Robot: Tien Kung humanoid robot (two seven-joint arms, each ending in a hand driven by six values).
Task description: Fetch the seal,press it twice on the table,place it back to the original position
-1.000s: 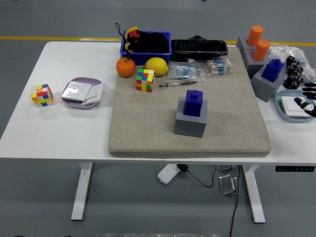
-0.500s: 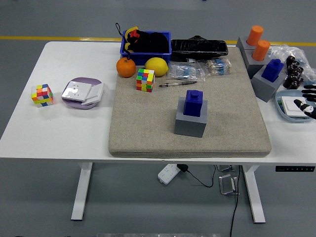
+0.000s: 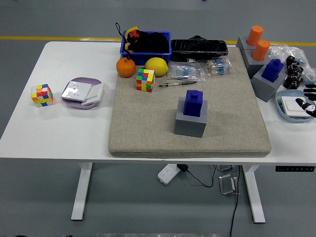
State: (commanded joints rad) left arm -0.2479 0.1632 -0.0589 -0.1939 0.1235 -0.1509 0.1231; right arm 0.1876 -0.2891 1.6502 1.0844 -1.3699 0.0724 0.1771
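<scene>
A dark blue seal [image 3: 193, 102] stands upright in its grey block base [image 3: 190, 124] in the middle of the beige felt mat [image 3: 148, 123]. Nothing touches it. Only the black fingertips of my right hand [image 3: 309, 100] show at the far right edge, spread over a pale blue dish [image 3: 288, 112] and holding nothing, well away from the seal. My left arm is out of the picture.
A second blue seal on a grey block [image 3: 272, 70] and two orange stamps [image 3: 257, 42] stand at the back right. A Rubik's cube [image 3: 145, 80], pen [image 3: 177, 84], orange [image 3: 126, 67], lemon [image 3: 156, 66] and blue bin [image 3: 146, 43] crowd the mat's far side. Another cube [image 3: 42, 95] lies left.
My right hand has barely moved and still shows at the right edge. The seal and the other objects have not moved.
</scene>
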